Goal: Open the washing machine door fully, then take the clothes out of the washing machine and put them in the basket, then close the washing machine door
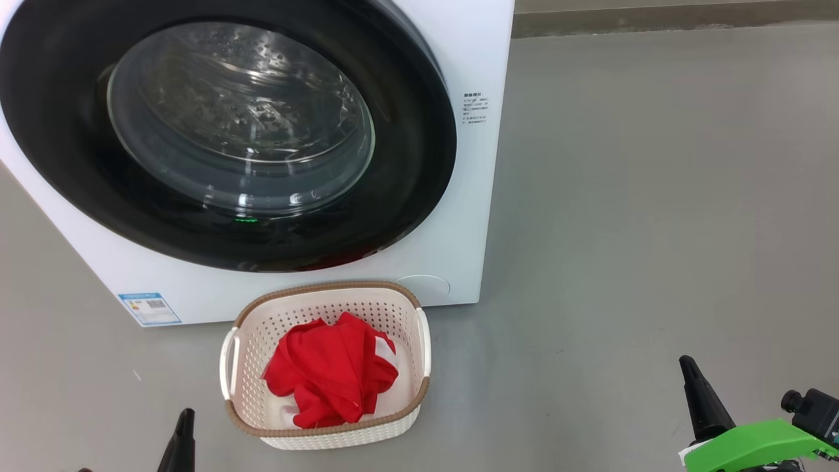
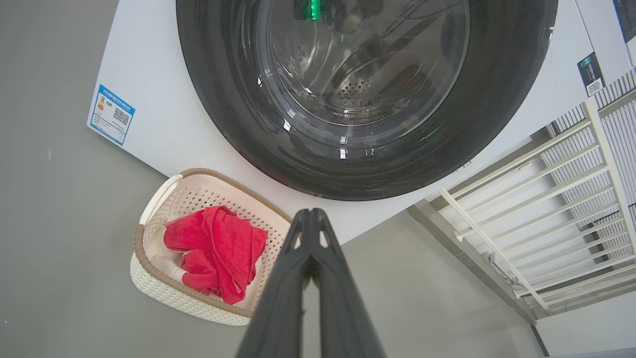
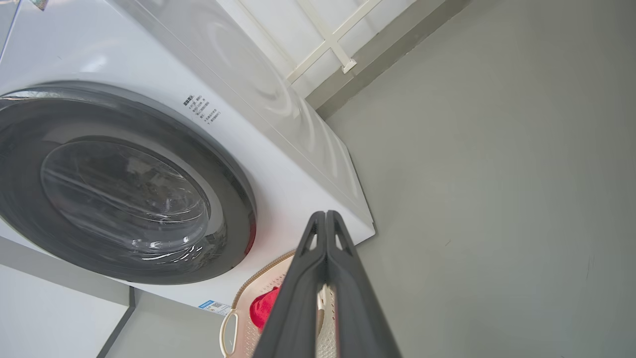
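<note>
So the washing machine (image 1: 472, 216) is parked on the grey floor (image 1: 655, 196), and its door (image 1: 409, 164) is seen pressed flat against the white front, black rim all the way round. The dimpled steel drum can be made out through the glass bowl

The basket (image 1: 328, 288) is set on the floor right in front of the machine, just below the door's lower edge. Whether it's touching the front panel can't be told. The clothes (image 1: 331, 373) are piled inside it, a crumpled bright red bundle with a bit of white poking out at the side

The left gripper (image 2: 311, 213) is held low, just to the left of the basket's near corner. The right gripper (image 3: 325, 214) is kept well off to the basket's right, over bare floor. Each one is pinched fully closed, fingertips pressed together, with nothing caught between them. A green part (image 1: 754, 446) is fitted at the base of the right one

A blue label (image 1: 149, 308) is stuck on the machine's lower left corner, and some grey printed text (image 1: 475, 108) is placed to the right of the door. White railing (image 2: 546, 199) is seen off to one side of the machine in the left wrist view
</note>
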You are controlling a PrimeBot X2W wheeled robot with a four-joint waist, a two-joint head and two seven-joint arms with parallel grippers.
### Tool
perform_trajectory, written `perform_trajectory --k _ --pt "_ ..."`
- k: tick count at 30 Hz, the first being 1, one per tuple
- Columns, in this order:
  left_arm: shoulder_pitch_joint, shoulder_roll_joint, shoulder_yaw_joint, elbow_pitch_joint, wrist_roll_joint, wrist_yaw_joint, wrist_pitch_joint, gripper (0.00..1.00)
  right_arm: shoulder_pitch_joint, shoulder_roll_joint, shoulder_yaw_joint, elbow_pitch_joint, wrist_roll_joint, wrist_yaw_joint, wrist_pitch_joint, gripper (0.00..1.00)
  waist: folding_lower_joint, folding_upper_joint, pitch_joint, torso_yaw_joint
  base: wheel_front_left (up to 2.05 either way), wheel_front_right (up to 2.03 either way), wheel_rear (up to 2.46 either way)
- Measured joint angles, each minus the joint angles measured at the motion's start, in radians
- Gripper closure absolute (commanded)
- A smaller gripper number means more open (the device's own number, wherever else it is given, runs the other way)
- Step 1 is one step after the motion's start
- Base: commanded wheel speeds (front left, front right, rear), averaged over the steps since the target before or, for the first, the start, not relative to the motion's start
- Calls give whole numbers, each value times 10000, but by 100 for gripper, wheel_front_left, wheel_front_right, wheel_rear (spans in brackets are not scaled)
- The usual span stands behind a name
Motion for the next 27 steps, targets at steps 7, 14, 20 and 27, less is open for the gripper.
perform_trajectory --k 7,14,20,27 --pt "-52 -35 8 0 -702 -2 226 100 -45 44 -65 -67 711 0 192 100 0 0 -13 43 0 0 0" --pt "-210 -56 19 0 -1398 0 426 100 -198 58 -123 -153 1415 0 403 100 0 0 -26 87 0 0 0" --pt "-233 -115 25 0 -2013 0 596 100 -210 88 -205 -215 2013 0 581 100 0 0 -37 124 0 0 0" --pt "-382 -142 38 0 -2708 0 784 100 -218 115 -330 -268 2731 0 756 100 0 0 -50 168 0 0 0"
